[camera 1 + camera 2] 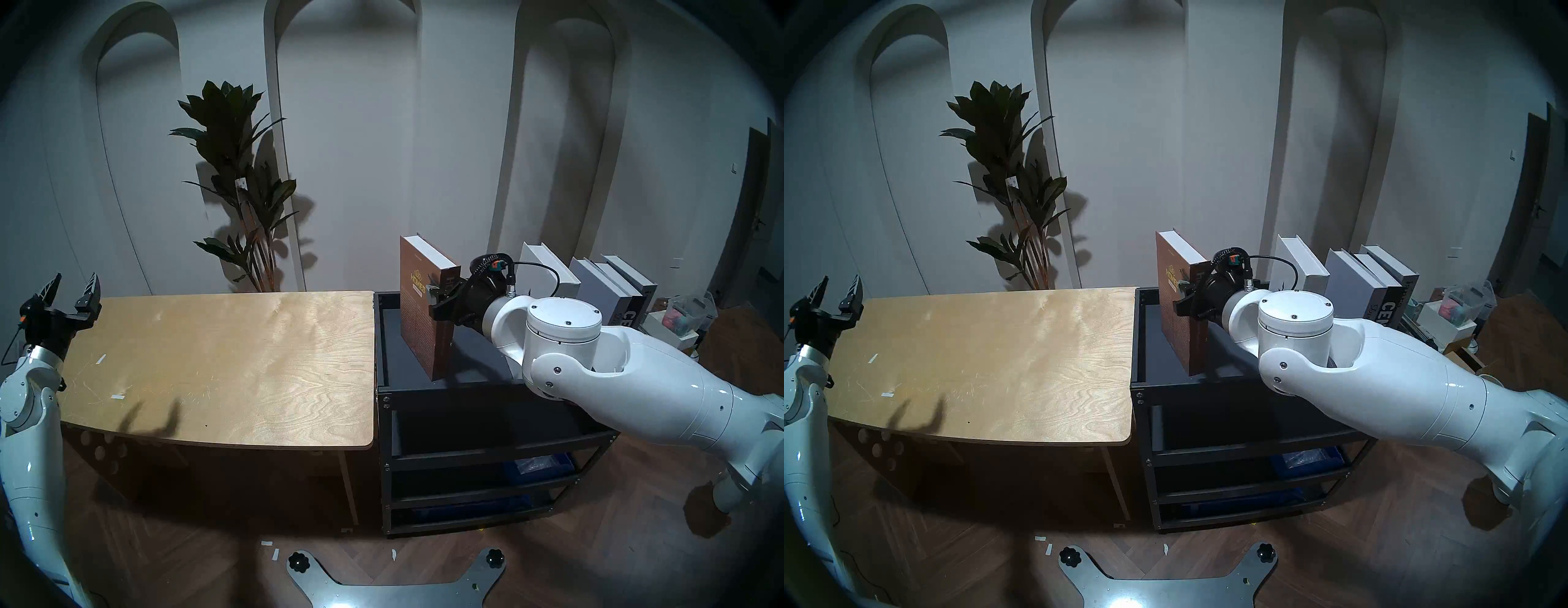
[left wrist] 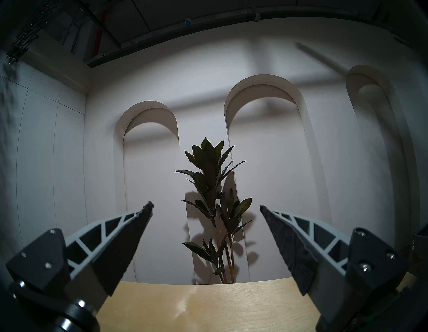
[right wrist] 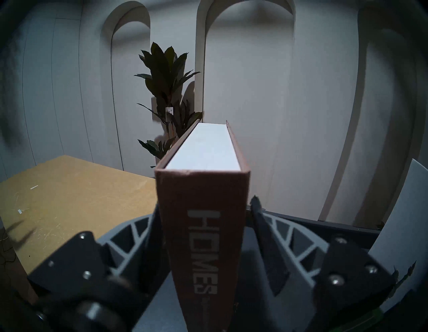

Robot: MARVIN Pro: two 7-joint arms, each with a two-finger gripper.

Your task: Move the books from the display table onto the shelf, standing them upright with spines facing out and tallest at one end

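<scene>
Head stereo left: wide light plywood table with rounded corners at left, marked by a few white tape scraps and a claw-shaped shadow near the front edge. Black metal multi-tier cart just beside the table's right end. Brown hardcover lettered "HOMES" upright on the cart's rimmed top tray near its left side, spine toward the robot. Right gripper level at the spine, one finger on each side of the cover. White hardcover, two grey hardcovers and black hardcover lettered "CE" standing together at the tray's right end, partly hidden by the white arm. Left gripper raised over the table's left end, jaws spread wide, nothing between them. Tall dark-leaved potted plant against the arched wall behind. Head stereo right: same layout, black spine readable to "CEN". Left wrist: both ribbed grey fingers far apart and empty, table edge below, plant and wall arches beyond. Right wrist: "HOMES" spine filling the centre, white page block above it; jaws parted slightly wider than the book, a clear gap at the finger on the view's right, contact at the other finger impossible to tell; table at left, white cover at the right edge.
</scene>
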